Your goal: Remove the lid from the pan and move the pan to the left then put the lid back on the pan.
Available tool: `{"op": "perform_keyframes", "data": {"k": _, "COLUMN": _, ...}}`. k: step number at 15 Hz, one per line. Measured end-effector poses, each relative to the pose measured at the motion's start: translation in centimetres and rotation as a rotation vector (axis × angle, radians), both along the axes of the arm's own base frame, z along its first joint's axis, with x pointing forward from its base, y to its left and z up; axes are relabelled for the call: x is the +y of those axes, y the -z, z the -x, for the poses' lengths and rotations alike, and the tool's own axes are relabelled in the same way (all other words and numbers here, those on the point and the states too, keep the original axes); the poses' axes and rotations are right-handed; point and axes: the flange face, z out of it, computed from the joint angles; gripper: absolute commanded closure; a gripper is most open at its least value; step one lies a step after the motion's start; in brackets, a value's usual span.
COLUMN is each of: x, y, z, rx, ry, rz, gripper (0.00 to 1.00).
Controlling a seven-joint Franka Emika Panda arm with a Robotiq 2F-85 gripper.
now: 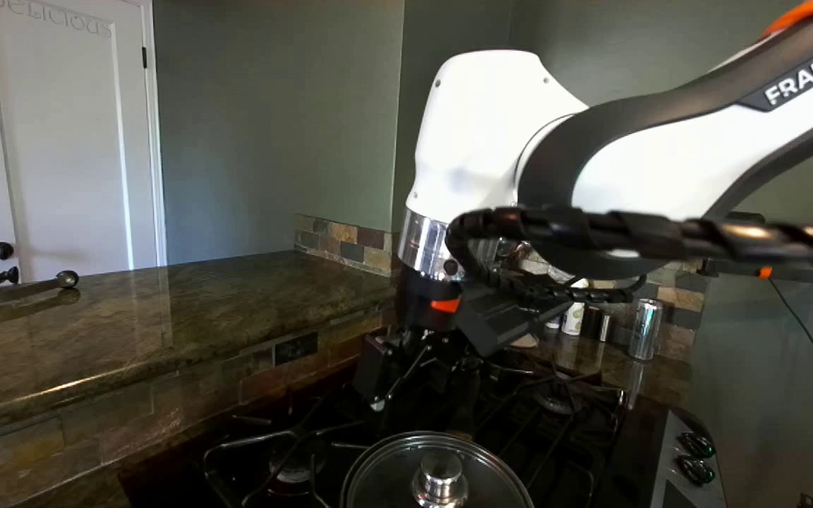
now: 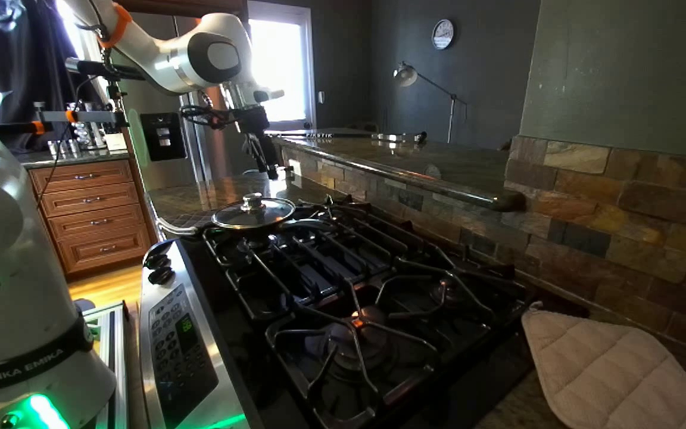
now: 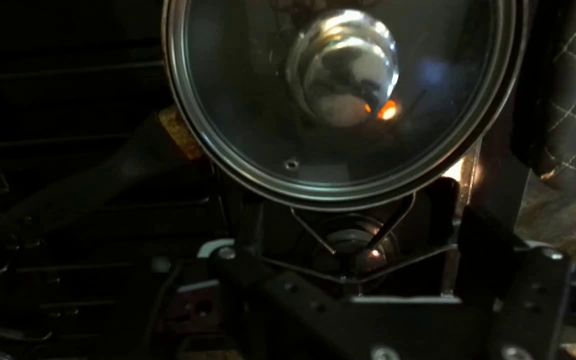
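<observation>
Glass lid (image 3: 343, 100): seated on dark pan (image 3: 118, 167) | pan: on stove (image 2: 343, 292), near its far edge, towards the control panel (image 2: 182, 351) corner, in an exterior view | gripper (image 3: 365, 230): above stove, apart from lid, fingers spread wide

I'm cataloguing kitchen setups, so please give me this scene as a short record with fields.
Glass lid: covering the frying pan, metal knob on top
Frying pan: on the gas stove, mostly hidden by the lid
Gripper: open, holding nothing, apart from the lid
Quilted pot holder: pale, lying beside the stove
Steel canister: standing upright
</observation>
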Motion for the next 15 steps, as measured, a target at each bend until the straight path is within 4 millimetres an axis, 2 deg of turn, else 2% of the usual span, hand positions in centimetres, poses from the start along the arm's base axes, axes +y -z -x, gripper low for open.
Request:
{"op": "perform_keyframes", "data": {"k": 6, "x": -2.8, "y": -5.3, "z": -2.8, "rx": -0.01, "ry": 0.095, "rz": -0.02, "gripper": 0.0}}
{"op": "perform_keyframes", "data": {"k": 10, "x": -2.9, "y": -8.9, "z": -3.7, "rx": -0.001, "ry": 0.114, "rz": -0.015, "gripper": 0.0}}
{"op": "perform_keyframes", "data": {"k": 15, "x": -3.0, "y": -8.5, "z": -3.7, "rx": 0.005, "ry": 0.114, "rz": -0.012, "gripper": 0.0}}
